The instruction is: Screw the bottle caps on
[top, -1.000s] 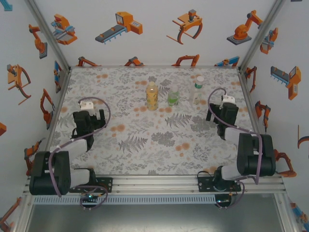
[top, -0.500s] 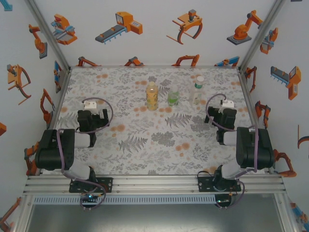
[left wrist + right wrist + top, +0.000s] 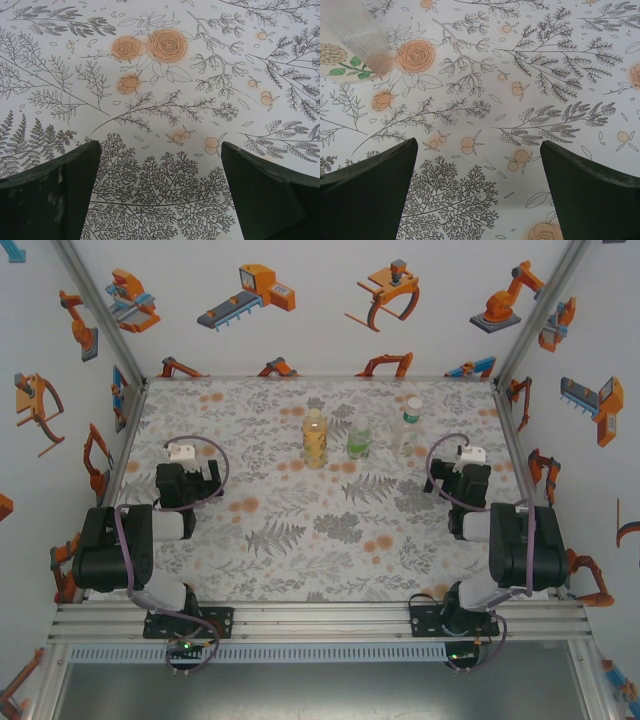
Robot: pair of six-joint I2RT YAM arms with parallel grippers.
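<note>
Both sets of jaws gape empty: left gripper (image 3: 160,146), right gripper (image 3: 479,144). Slim clear bottle (image 3: 351,34), ahead-left of the right one, may topple if clipped.

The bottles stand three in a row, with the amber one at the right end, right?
No. In the top view the amber bottle stands at the left end of the row; the slim clear bottle is at the right end.

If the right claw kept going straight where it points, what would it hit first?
Probably the flowered table ahead of the right gripper; the slim clear bottle stands off to its left.
</note>
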